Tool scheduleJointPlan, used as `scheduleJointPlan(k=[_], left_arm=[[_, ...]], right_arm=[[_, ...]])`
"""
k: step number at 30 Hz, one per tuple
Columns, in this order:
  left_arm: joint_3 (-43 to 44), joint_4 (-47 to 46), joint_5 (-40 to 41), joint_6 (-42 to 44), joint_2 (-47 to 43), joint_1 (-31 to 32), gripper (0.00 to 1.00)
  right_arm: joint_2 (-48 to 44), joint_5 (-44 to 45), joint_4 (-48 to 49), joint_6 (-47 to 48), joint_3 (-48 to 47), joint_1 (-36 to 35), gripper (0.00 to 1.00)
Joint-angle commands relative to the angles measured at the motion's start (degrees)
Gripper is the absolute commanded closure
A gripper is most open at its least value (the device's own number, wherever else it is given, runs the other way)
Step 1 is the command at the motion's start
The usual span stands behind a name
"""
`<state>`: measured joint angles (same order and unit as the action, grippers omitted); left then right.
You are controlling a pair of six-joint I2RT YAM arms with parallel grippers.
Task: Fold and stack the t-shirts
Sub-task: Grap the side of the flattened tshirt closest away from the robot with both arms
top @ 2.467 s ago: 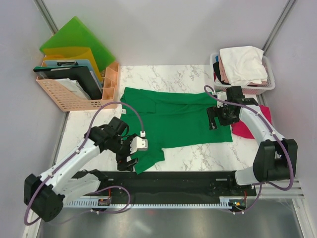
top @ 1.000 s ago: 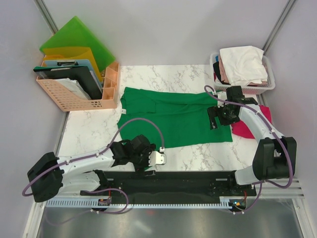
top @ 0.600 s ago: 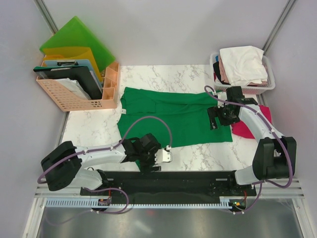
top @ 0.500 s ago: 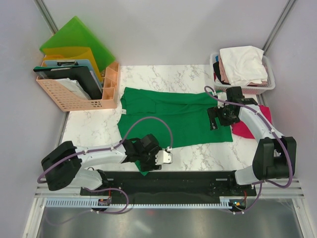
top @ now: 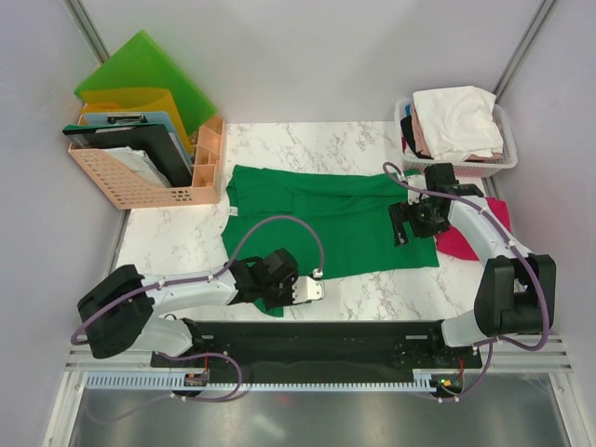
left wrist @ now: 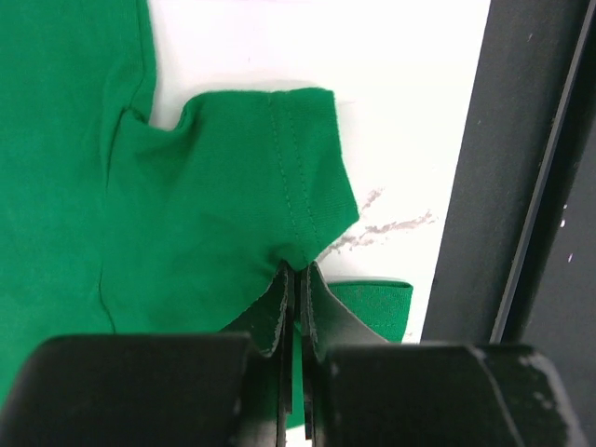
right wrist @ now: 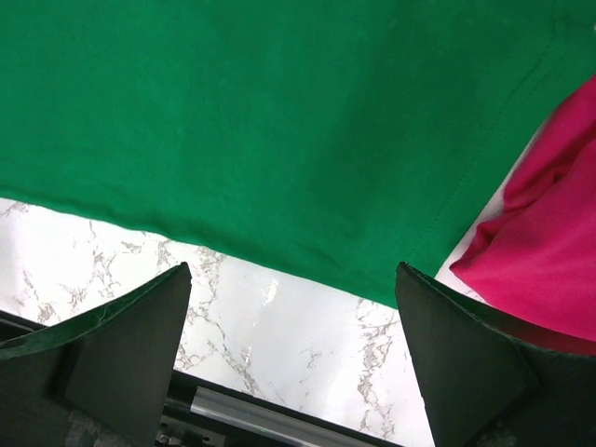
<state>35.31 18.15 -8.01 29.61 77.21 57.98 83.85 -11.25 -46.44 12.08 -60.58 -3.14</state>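
A deep green t-shirt (top: 326, 219) lies spread flat across the marble table, also filling the right wrist view (right wrist: 279, 121). My left gripper (top: 279, 303) is at the near edge, shut on the green sleeve (left wrist: 279, 186), its pinched cloth bunching between the fingertips (left wrist: 296, 275). A folded bit of the same green cloth (left wrist: 372, 307) shows under the right finger. My right gripper (top: 405, 228) hovers open over the shirt's right hem (right wrist: 298, 372), touching nothing. A magenta-red t-shirt (top: 461, 237) lies crumpled right of the green one, seen also in the right wrist view (right wrist: 549, 242).
A white basket (top: 503, 158) at the back right holds white and pale pink tees (top: 456, 121). A peach rack of folders and clipboards (top: 140, 140) stands at the back left. The black rail (top: 372, 340) (left wrist: 521, 186) runs along the near edge, close beside the left gripper.
The left arm lowered and shifted slightly right at the near edge, and its gripper closed on the green sleeve. The right arm stayed where it was, open.
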Motion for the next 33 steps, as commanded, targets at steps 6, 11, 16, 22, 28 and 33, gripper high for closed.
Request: scheduleJointPlan(k=[6, 11, 16, 22, 28, 33], left_arm=[[-0.68, 3.91, 6.24, 0.63, -9.26, 0.03, 0.98], [-2.7, 4.26, 9.23, 2.38, -16.37, -0.41, 0.98], [-5.51, 4.52, 9.33, 4.49, -18.76, -1.81, 0.98], [-5.08, 2.5, 8.19, 6.68, -17.45, -7.78, 0.98], [-1.13, 1.01, 4.93, 8.98, -15.43, -14.47, 0.98], [1.51, 0.92, 4.06, 8.72, -13.58, -14.65, 0.98]], right_arm=[[-0.97, -2.03, -3.22, 3.65, -2.53, 0.15, 0.02], [-0.36, -3.78, -3.93, 4.45, -3.06, 0.15, 0.02], [-0.01, -4.31, -4.28, 5.24, -3.06, 0.15, 0.02], [1.05, -2.47, -7.79, 7.87, -2.97, 0.15, 0.02], [0.08, 5.42, -7.44, 7.1, -1.83, 0.24, 0.02], [4.21, 6.94, -9.37, 6.03, -1.91, 2.87, 0.02]])
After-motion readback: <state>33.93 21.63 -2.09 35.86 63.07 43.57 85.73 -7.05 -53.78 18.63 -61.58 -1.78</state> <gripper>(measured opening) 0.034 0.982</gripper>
